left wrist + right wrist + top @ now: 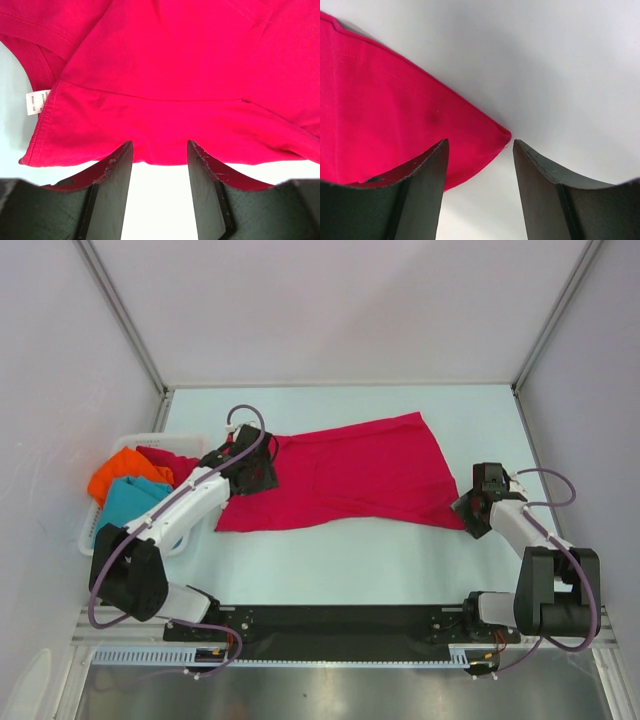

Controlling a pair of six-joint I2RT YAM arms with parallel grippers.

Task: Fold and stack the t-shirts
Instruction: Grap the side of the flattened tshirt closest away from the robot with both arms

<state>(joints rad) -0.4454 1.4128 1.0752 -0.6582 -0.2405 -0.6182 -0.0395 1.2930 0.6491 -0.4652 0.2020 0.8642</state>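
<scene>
A crimson red t-shirt (350, 475) lies spread across the middle of the table. My left gripper (250, 475) is open over its left end; in the left wrist view (157, 150) the jaws stand apart at the shirt's hem (165, 115), with a white care label (36, 102) to the left. My right gripper (472, 508) is open at the shirt's lower right corner, which shows between the jaws (479, 145) in the right wrist view (420, 125). An orange t-shirt (120, 472), a teal t-shirt (130, 502) and another red t-shirt (172, 460) lie in the basket.
A white slotted basket (92, 512) stands at the table's left edge, beside the left arm. White walls enclose the table on three sides. A black rail (330, 625) runs along the near edge.
</scene>
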